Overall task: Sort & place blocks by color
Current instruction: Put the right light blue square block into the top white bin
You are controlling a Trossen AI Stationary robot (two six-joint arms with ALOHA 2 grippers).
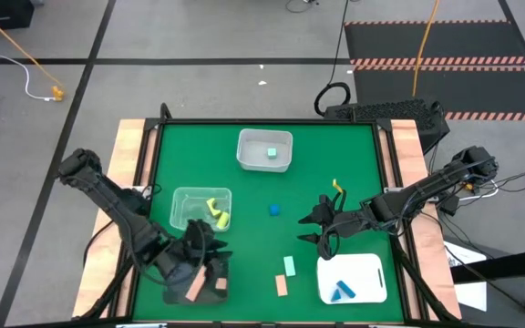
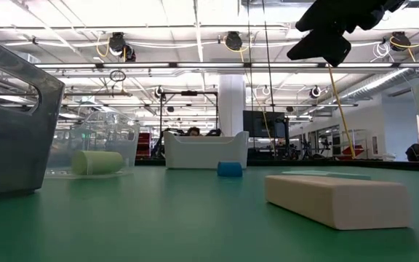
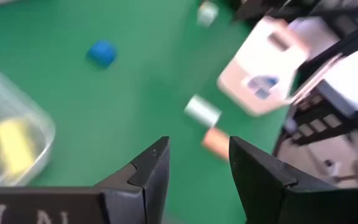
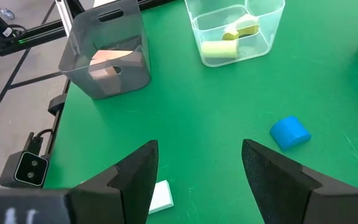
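Note:
My left gripper (image 1: 215, 253) (image 3: 197, 167) hangs open and empty over the dark tray (image 1: 199, 284), which holds tan-pink blocks (image 1: 194, 289). My right gripper (image 1: 310, 228) (image 4: 197, 168) is open and empty above the mat, between the blue block (image 1: 274, 210) (image 4: 289, 132) and the mint block (image 1: 290, 265) (image 4: 160, 196). A tan-pink bar (image 1: 282, 285) (image 2: 337, 199) lies flat on the mat beside the mint block. Yellow blocks (image 1: 215, 212) lie in the clear tub (image 1: 179, 205). One mint block (image 1: 272, 153) sits in the far white tub (image 1: 244, 150). Blue blocks (image 1: 342, 291) rest on the white tray (image 1: 372, 269).
A yellow bit of cable shows at my right gripper. The three loose blocks sit in the mat's middle and near part, with bare green mat (image 1: 335, 150) between the containers. Wooden rails (image 1: 130, 155) edge the table on the left and right.

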